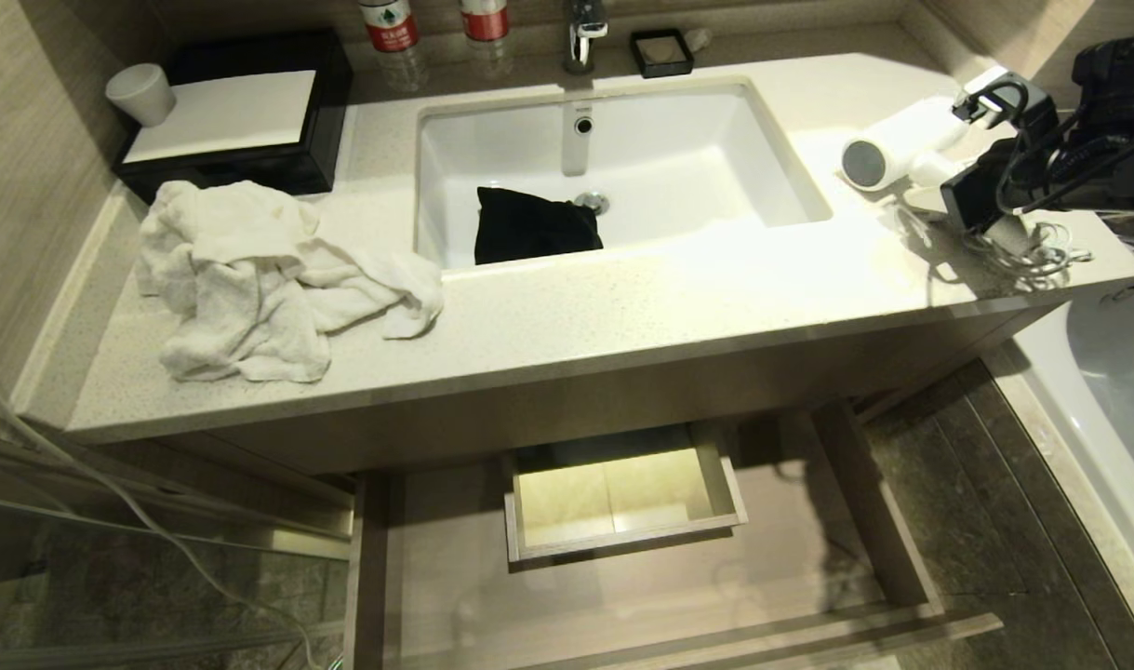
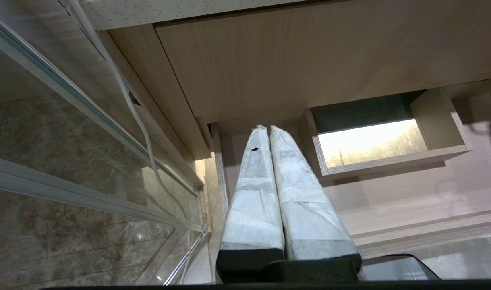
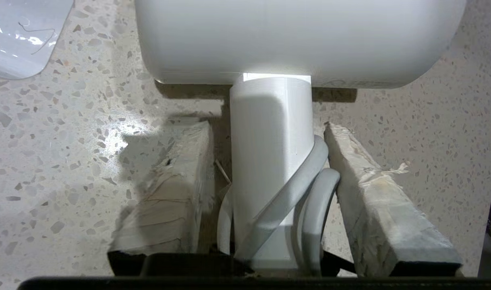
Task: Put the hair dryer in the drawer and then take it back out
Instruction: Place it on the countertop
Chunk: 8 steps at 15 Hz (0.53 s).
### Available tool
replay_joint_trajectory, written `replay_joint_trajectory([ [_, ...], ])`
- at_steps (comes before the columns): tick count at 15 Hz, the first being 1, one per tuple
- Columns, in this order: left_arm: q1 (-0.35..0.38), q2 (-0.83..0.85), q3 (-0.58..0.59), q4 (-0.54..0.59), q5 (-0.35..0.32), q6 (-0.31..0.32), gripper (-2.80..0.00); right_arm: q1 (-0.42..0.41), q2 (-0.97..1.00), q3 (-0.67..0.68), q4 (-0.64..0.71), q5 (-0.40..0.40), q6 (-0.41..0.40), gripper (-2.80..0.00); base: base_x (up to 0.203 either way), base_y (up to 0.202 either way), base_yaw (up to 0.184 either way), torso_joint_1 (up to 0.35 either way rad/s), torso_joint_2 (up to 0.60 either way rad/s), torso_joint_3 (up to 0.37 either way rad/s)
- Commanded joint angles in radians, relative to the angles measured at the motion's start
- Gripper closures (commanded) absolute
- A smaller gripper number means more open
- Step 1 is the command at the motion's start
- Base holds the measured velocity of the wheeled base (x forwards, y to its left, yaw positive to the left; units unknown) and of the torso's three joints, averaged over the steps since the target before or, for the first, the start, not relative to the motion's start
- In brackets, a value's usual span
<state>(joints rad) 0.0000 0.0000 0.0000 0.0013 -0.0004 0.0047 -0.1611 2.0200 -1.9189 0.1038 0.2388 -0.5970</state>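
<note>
The white hair dryer (image 1: 892,144) lies on the stone counter at the far right, its round grey end turned toward the sink. My right gripper (image 1: 934,184) reaches in from the right and straddles the slim handle (image 3: 269,141). It is open: one finger stands clear of the handle and the other rests against the looped white cord (image 3: 318,189). Below the counter the wood-grain drawer (image 1: 455,577) is pulled out, and nothing lies on the part of its floor in view around the boxed cutout (image 1: 622,502). My left gripper (image 2: 268,128) hangs shut over the drawer's (image 2: 410,193) left side.
A crumpled white towel (image 1: 250,279) lies on the counter's left. The sink (image 1: 715,186) holds a black cloth (image 1: 529,228). A black box (image 1: 241,112) with a cup stands at the back left, and bottles by the tap. A bathtub (image 1: 1115,372) borders the right.
</note>
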Motion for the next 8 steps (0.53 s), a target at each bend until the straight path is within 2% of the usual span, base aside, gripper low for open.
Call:
replay_joint_trajectory([
  [1, 0.0, 0.0, 0.001, 0.0, 0.0, 0.0, 0.0, 0.0, -0.001, 0.002, 0.004, 0.021, -0.018, -2.8, 0.0, 0.0, 0.0, 0.0, 0.0, 0.0],
  [5, 0.0, 0.0, 0.002, 0.0, 0.0, 0.0, 0.0, -0.012, -0.051, 0.015, 0.002, 0.024, -0.021, -2.8, 0.0, 0.0, 0.0, 0.0, 0.0, 0.0],
  [8, 0.0, 0.0, 0.002, 0.0, 0.0, 0.0, 0.0, -0.017, -0.141, 0.108, -0.035, 0.035, -0.028, -2.8, 0.0, 0.0, 0.0, 0.0, 0.0, 0.0],
])
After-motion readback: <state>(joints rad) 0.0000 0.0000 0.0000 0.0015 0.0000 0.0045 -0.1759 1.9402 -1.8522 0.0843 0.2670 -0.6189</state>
